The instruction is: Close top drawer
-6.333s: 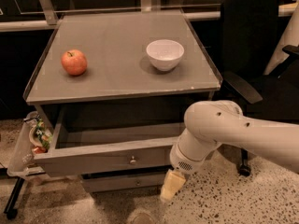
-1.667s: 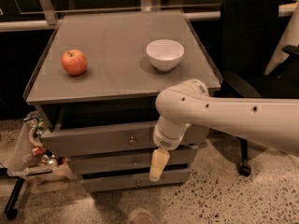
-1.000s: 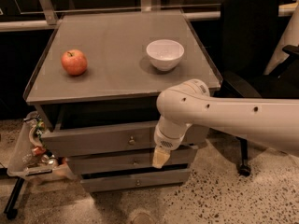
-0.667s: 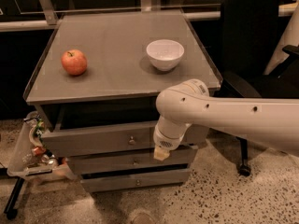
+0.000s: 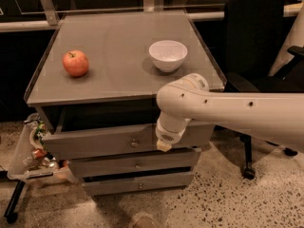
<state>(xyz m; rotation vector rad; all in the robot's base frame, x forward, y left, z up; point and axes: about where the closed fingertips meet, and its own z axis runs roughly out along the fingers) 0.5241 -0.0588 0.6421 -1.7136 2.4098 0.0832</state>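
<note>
The top drawer (image 5: 99, 142) is a wide grey front with a small round knob (image 5: 134, 143). It still stands out from the cabinet, with a dark gap above it. My white arm reaches in from the right and its wrist hangs in front of the drawer's right half. The gripper (image 5: 164, 145) shows only as a pale tip against the drawer front, right of the knob.
A red apple (image 5: 75, 63) and a white bowl (image 5: 168, 55) sit on the grey cabinet top (image 5: 114, 42). Two narrower drawers (image 5: 137, 164) lie below. A clear bin of rubbish (image 5: 33, 151) hangs at the left. A black office chair (image 5: 259, 42) stands at the right.
The drawer went from well open to partly open. Over the last second the gripper tip has drawn up closer to the drawer front; the drawer has hardly moved.
</note>
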